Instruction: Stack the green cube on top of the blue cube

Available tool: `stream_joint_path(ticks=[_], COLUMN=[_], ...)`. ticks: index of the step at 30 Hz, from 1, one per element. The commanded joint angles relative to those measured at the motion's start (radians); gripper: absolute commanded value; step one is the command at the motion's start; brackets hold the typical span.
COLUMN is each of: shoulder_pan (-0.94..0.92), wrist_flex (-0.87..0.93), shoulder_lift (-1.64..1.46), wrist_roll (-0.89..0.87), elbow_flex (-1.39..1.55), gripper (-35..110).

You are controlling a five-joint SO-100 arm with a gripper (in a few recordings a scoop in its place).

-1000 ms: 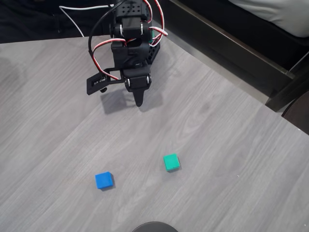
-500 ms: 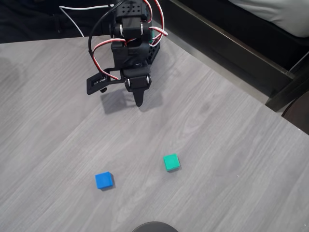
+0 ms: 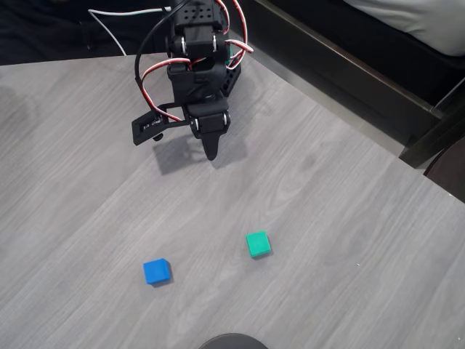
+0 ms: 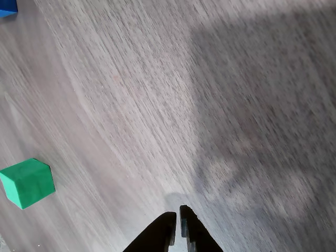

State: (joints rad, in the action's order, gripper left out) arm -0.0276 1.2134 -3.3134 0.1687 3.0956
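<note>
The green cube (image 3: pixel 257 243) rests on the grey wood table, right of centre in the overhead view; the wrist view shows the green cube (image 4: pixel 28 182) at the left edge. The blue cube (image 3: pixel 156 271) lies to its left and slightly nearer the front edge, apart from it; a corner of the blue cube (image 4: pixel 7 7) peeks into the wrist view's top left. My gripper (image 3: pixel 211 150) hangs over the table's far part, well away from both cubes. In the wrist view my gripper (image 4: pixel 178 219) has its black fingertips together, shut, with nothing between them.
The table's far right edge (image 3: pixel 349 116) runs diagonally beside dark furniture (image 3: pixel 363 65). A dark round object (image 3: pixel 232 341) pokes in at the bottom edge. Bare table surface (image 3: pixel 327 240) spreads around both cubes.
The arm has shifted very slightly, the gripper tip edging a little toward the cubes. Both cubes have stayed put.
</note>
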Motion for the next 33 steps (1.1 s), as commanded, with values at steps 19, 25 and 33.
stream_joint_path(ticks=[19, 25, 33], shoulder_pan=[-0.083, -0.029, 0.052], wrist_flex=[0.055, 0.184, 0.181], shoulder_lift=[1.080, 1.609, 1.822], wrist_roll=[0.091, 0.440, 0.896], elbow_flex=[-1.063, -1.661, -1.809], gripper=[0, 0, 17])
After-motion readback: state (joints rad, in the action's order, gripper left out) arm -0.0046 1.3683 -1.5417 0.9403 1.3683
